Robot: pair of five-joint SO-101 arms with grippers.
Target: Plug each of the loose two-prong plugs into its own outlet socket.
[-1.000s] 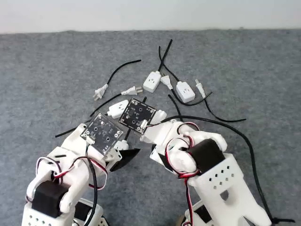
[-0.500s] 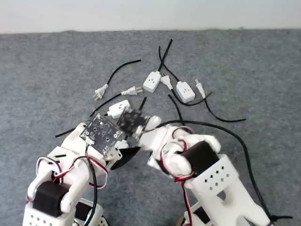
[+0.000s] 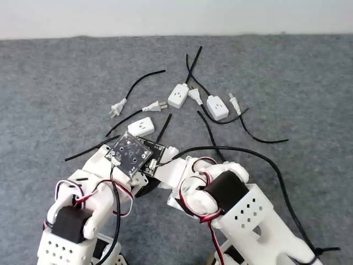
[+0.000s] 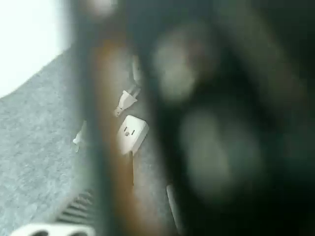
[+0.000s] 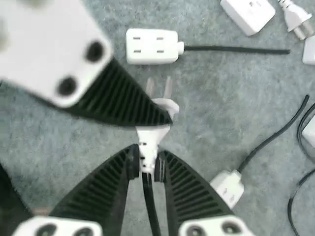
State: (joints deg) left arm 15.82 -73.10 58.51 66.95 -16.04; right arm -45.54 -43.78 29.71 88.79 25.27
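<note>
In the right wrist view my right gripper (image 5: 146,161) is shut on the neck of a white two-prong plug (image 5: 158,107). Its prongs point at a white outlet socket (image 5: 150,46) lying a short way ahead on the carpet. A black ribbed finger (image 5: 115,96) of the other arm lies across the side of that plug. In the high view another socket (image 3: 142,126) lies just beyond the two wrists (image 3: 138,157), which hide the held plug. The left wrist view has that other socket (image 4: 132,132) and a loose plug (image 4: 125,101) behind blurred dark parts.
Farther back on the grey carpet lie two more sockets (image 3: 178,95) (image 3: 217,107) and loose plugs (image 3: 117,107) (image 3: 154,106) (image 3: 194,95) (image 3: 234,102) with short black cables. A long black cable (image 3: 276,165) arcs around the right arm to the front edge.
The right arm has drawn back and to the left. The left wrist has shifted right, close against the right one.
</note>
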